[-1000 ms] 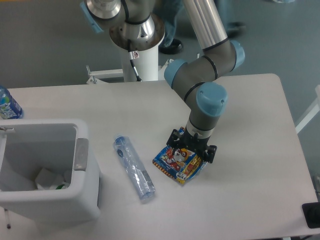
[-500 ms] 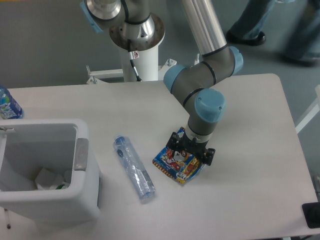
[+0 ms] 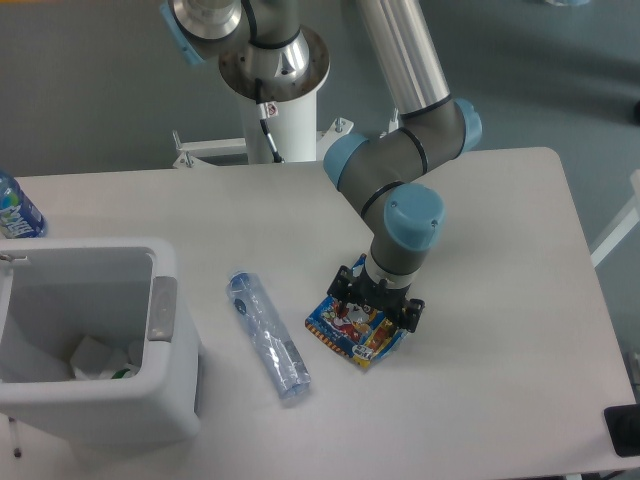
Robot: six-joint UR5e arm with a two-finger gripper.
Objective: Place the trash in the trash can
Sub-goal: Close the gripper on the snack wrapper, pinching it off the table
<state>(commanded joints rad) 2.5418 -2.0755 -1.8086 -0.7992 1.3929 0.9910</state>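
The black two-finger end effector (image 3: pixel 377 312) is low over the flat blue-and-yellow snack packet with a cartoon animal (image 3: pixel 356 330), pointing straight down, and its fingers seem to stand over the middle of the packet; whether they are apart or already pressed on the packet I cannot tell, because the wrist hides the tips. The packet lies flat on the white table (image 3: pixel 500 300), about in the middle between the left and right edges and nearer to the front edge. Just to its left, apart from it, lies the crushed clear plastic bottle with a blue cap (image 3: pixel 267 335), on its side and pointing diagonally toward the front edge. Further left, at the front left corner, stands the white rectangular plastic trash can (image 3: pixel 110 392), with some white scraps already at its bottom. Judging from this, the task is at its beginning: neither the packet nor the bottle is in the can yet, and the packet looks like the first piece to be lifted.
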